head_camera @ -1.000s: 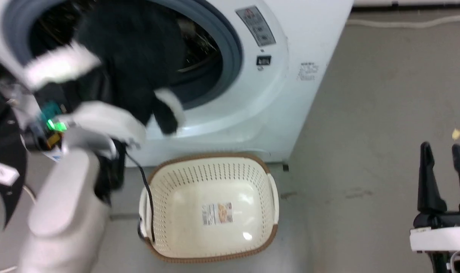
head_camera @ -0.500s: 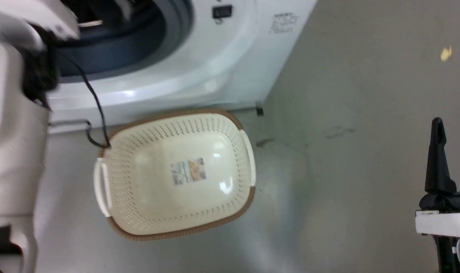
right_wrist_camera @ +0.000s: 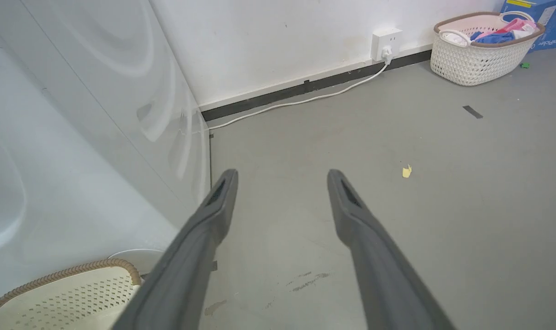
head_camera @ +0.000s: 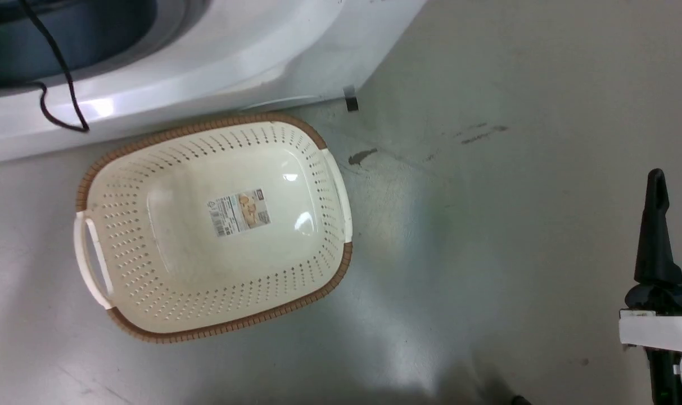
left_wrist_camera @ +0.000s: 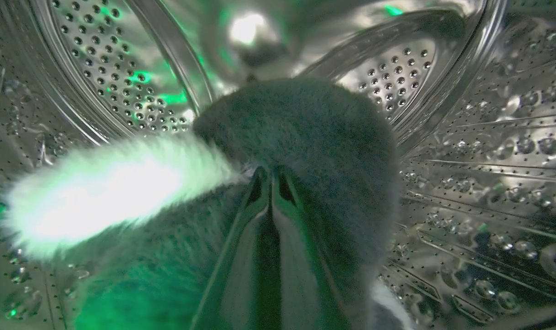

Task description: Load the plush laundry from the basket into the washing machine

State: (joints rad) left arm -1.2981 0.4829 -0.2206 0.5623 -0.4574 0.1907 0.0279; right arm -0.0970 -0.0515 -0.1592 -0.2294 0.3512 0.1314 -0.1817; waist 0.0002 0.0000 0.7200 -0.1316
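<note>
The left gripper point(left_wrist_camera: 271, 176) is reaching deep inside the washing machine point(head_camera: 206, 56), its two fingers pressed together and clamped on a pinch of the plush laundry point(left_wrist_camera: 305, 133). The bundle sits in the shiny perforated drum point(left_wrist_camera: 465, 183): a dark furry mound bulging up just past the fingertips, and a long white fluffy patch point(left_wrist_camera: 103, 188) stretching off to one side, all washed in green light. Down on the grey floor point(head_camera: 487, 225), just in front of the machine, the cream basket point(head_camera: 166, 281) stands with its brown rim close to the white front panel, and its paper label point(head_camera: 239, 212) shows plainly on the bottom. A thin black cable point(head_camera: 59, 73) dangles across the grey door ring point(head_camera: 65, 45). The right gripper point(right_wrist_camera: 282, 181) hangs well off to the side over bare floor, fingers spread wide apart, gripping nothing. Far by the wall, another basket point(right_wrist_camera: 481, 50) holds coloured clothes, near a wall socket point(right_wrist_camera: 387, 44)
</note>
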